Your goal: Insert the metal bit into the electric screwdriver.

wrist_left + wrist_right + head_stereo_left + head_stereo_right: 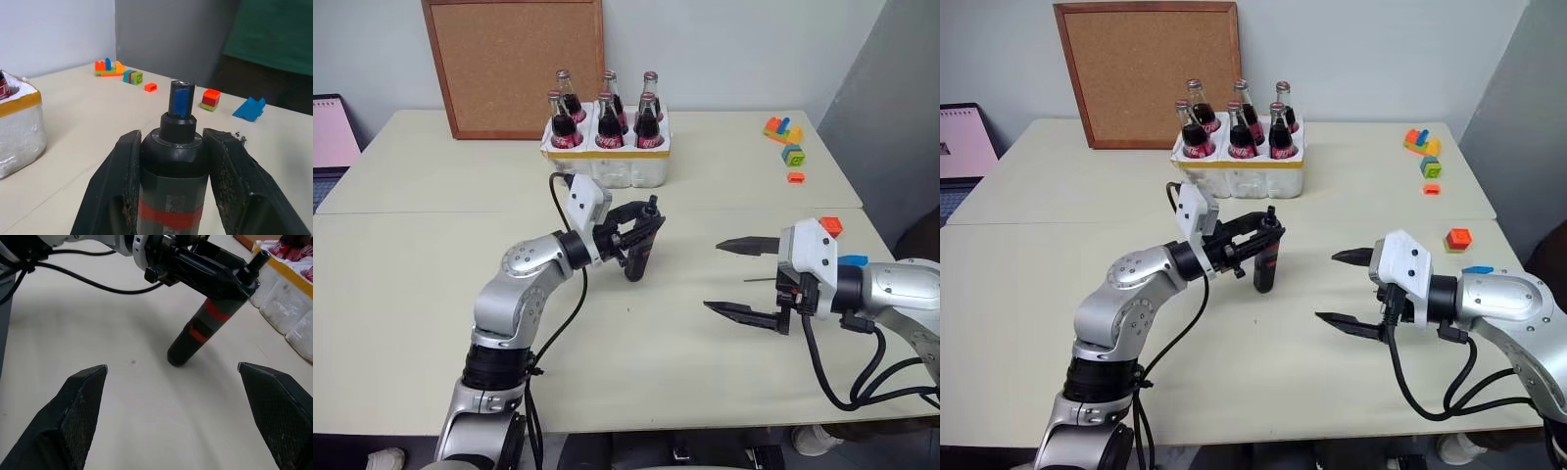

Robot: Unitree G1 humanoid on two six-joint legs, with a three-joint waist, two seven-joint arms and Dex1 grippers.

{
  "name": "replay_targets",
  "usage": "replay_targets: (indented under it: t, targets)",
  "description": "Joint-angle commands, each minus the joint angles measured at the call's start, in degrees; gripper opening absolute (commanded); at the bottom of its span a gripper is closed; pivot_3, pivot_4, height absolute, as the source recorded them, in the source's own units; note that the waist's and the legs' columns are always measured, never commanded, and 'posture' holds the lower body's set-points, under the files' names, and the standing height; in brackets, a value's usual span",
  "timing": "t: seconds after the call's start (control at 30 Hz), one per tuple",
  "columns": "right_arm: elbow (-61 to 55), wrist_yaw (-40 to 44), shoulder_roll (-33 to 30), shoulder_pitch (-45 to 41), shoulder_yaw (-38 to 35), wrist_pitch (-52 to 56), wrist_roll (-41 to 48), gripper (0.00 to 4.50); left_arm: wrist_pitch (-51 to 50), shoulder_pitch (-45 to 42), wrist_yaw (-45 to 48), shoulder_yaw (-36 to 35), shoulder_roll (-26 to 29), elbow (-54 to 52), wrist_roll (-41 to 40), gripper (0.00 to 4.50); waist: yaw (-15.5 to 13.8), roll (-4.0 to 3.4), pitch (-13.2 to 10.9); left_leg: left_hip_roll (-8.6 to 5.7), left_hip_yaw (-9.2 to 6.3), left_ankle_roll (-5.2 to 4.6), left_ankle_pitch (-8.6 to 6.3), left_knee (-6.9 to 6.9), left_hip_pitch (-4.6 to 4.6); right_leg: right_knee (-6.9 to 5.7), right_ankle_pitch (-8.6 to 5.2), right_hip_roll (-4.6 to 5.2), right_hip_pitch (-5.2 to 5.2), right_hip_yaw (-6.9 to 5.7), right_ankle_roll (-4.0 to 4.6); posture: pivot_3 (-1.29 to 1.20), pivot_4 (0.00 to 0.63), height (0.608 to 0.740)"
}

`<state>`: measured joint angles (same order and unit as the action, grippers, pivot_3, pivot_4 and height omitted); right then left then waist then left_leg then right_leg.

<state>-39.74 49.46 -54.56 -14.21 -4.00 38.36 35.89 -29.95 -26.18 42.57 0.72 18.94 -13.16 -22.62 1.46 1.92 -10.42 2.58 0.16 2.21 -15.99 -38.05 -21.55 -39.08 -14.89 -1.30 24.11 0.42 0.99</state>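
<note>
My left gripper (pixel 641 227) is shut on the electric screwdriver (pixel 637 255), a black pen-shaped tool with a red band (pixel 215 311). The tool stands tilted, its lower end in the air above the table near the middle. In the left wrist view the fingers (pixel 115 191) clamp its body (pixel 173 166), and its upper end shows a blue insert (pixel 182 100). My right gripper (pixel 729 277) hangs open to the right of the tool, pointing toward it, with nothing between its fingers. A thin dark line (pixel 759 279) on the table by that gripper's palm may be the metal bit, mostly hidden.
A white foam crate of cola bottles (pixel 607 162) stands behind the screwdriver, and a cork board (pixel 514 64) leans on the wall. Toy blocks (pixel 783 132) lie at the far right. An orange block (pixel 830 225) and a blue piece (pixel 852 260) sit near my right arm.
</note>
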Motion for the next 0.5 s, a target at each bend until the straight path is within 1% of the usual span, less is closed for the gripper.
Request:
replay_targets:
  t: [0.03, 0.2, 0.33, 0.4, 0.5]
  targets:
    - [2.31, 3.13, -2.89, 1.29, -1.88, -3.42, -3.19, 4.50, -0.22, 2.04, -1.70, -2.19, 1.33, -4.61, -1.68, 1.62, 0.01, 0.01, 0.01, 0.00, 0.02, 0.00, 0.00, 0.01, 0.03, 0.00, 0.00, 0.01, -0.01, 0.02, 0.00, 0.00, 0.150, 0.740]
    - [4.21, 5.43, -3.60, 1.37, -1.59, -5.80, -4.50, 4.50, 0.04, 6.35, -2.96, -3.32, 3.24, -7.65, -2.25, 1.62, 0.15, 0.01, 0.01, 0.02, 0.06, 0.00, 0.00, 0.03, 0.13, -0.02, 0.00, 0.00, -0.06, 0.07, -0.01, 0.00, 0.150, 0.740]
    - [4.29, 6.25, -2.62, 0.33, -0.86, -5.85, -3.61, 4.50, 0.11, 8.97, -4.26, -3.55, 3.67, -9.54, -2.71, 1.62, 0.14, 0.01, 0.01, 0.03, 0.06, 0.00, 0.00, 0.06, 0.42, -0.03, 0.00, 0.00, -0.13, 0.06, -0.01, 0.00, 0.150, 0.740]
    - [4.71, 6.66, -2.14, -0.53, -0.41, -6.30, -3.70, 4.50, 0.87, 8.90, -4.55, -2.48, 3.28, -10.15, -2.58, 1.62, 0.13, 0.01, 0.00, 0.03, 0.08, 0.00, 0.00, 0.09, 0.64, 0.02, 0.00, 0.00, -0.38, 0.09, 0.00, 0.00, 0.150, 0.740]
    - [5.08, 6.74, -0.97, -2.20, -0.82, -6.06, -2.22, 4.50, 1.27, 7.04, -5.51, -1.60, 2.01, -9.88, -2.82, 1.62, 0.12, 0.01, 0.00, -0.01, 0.09, 0.00, -0.01, 0.09, 0.75, 0.05, 0.02, 0.01, -0.60, 0.08, -0.04, 0.00, 0.150, 0.740]
